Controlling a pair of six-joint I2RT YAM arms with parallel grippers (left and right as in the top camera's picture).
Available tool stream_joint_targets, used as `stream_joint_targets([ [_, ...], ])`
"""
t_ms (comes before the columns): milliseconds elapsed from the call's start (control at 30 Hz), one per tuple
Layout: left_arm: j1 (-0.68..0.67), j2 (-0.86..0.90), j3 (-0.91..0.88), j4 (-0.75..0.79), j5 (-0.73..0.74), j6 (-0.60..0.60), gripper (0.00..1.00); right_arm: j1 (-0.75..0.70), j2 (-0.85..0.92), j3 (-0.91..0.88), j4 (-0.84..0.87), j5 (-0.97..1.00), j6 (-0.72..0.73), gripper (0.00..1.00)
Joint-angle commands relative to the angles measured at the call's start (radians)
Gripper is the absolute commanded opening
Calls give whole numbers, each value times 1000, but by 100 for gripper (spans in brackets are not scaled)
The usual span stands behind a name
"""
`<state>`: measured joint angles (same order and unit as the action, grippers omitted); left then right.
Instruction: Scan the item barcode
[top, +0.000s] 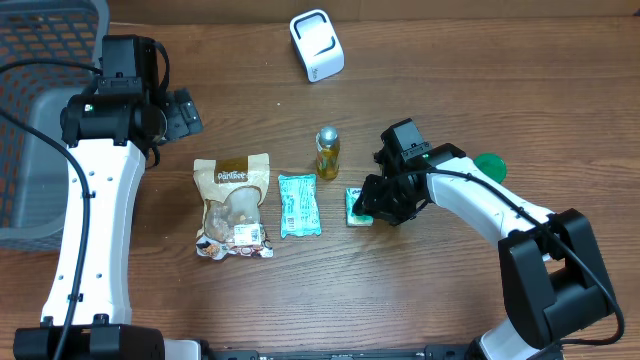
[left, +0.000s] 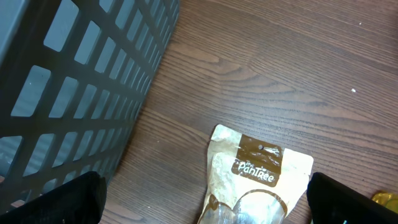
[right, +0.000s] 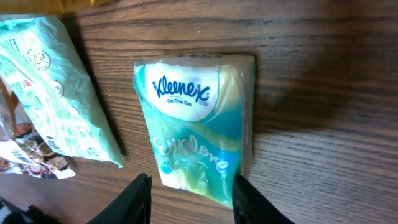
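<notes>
Kleenex pack (right: 196, 124) in teal, white and pale yellow swirls (kinda beachy), mint-green packet (top: 298, 205) at its 9 o'clock, tan snack pouch (top: 233, 190) with brown band, white scanner (top: 316, 45), dark wood-grain table (top: 450, 60)

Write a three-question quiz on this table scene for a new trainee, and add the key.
1. True or false: the left gripper is shut on the PanTree pouch.
2. Which item lies between the fingers of the right gripper? A: the bottle. B: the Kleenex pack. C: the white scanner.
3. In the row of items, what lies between the PanTree pouch and the Kleenex pack?

Key:
1. False. Its jaws are open and hold nothing.
2. B.
3. The mint-green packet.
</notes>
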<state>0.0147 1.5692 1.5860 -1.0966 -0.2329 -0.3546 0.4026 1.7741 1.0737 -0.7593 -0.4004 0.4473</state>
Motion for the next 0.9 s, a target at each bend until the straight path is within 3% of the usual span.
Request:
stream_joint_targets([
  [0, -2, -3, 5, 1, -10, 26, 99, 2, 5, 5, 3, -20, 5, 40],
  [333, -2, -3, 5, 1, -10, 26, 99, 0, 5, 5, 21, 63, 2, 40],
  [867, -2, -3, 5, 1, -10, 26, 99, 37, 5, 5, 22, 17, 54, 40],
])
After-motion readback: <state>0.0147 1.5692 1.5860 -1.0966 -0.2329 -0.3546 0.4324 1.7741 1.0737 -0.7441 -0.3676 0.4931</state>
